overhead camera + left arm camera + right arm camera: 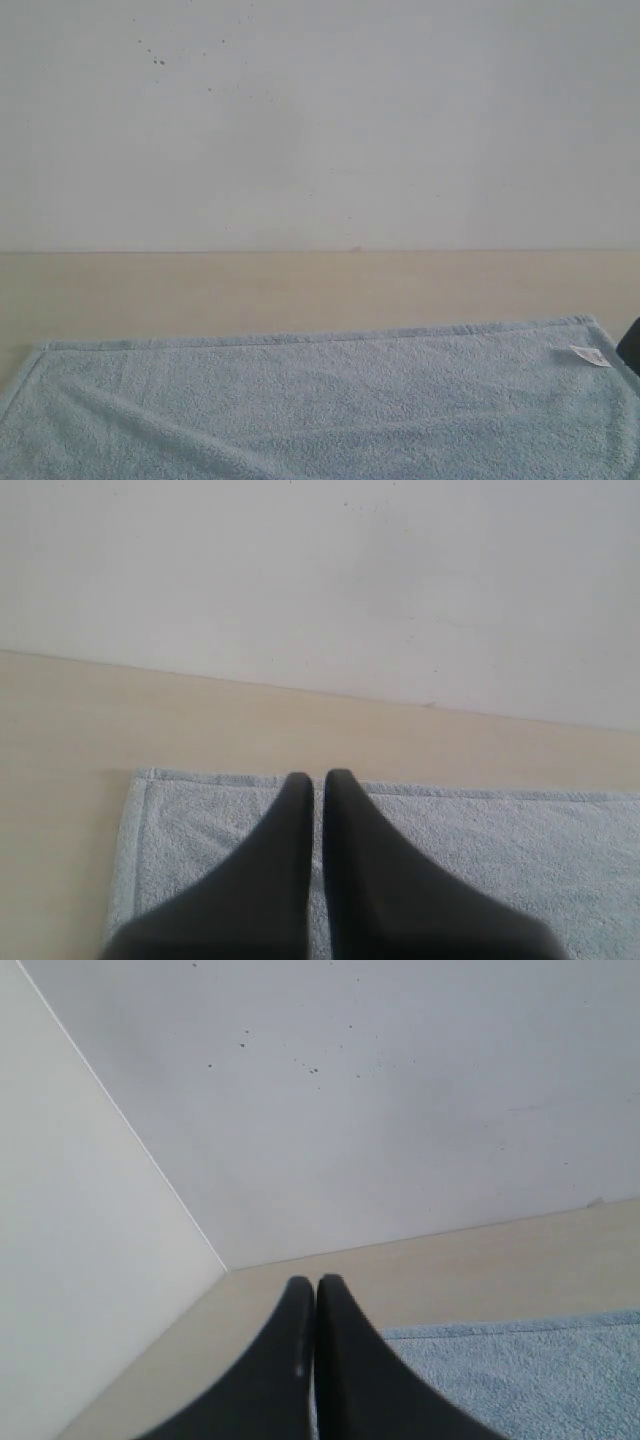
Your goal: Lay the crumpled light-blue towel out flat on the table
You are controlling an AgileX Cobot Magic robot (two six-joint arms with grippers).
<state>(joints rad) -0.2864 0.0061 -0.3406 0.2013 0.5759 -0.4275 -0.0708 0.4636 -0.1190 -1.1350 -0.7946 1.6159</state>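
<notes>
The light-blue towel (320, 400) lies spread out on the beige table (250, 290), its hemmed far edge nearly straight and its white tag (590, 355) near the far right corner. A soft fold runs across its left part. My left gripper (318, 778) is shut and empty above the towel (200, 830) near its far left corner. My right gripper (315, 1282) is shut and empty over the table (480, 1270) beside the towel's edge (520, 1370). A dark piece of it (631, 345) shows at the right border of the exterior view.
A white wall (320, 120) with dark specks rises behind the table. A second wall (90, 1260) meets it at a corner past the towel's left end. A bare strip of table runs between the towel and the wall.
</notes>
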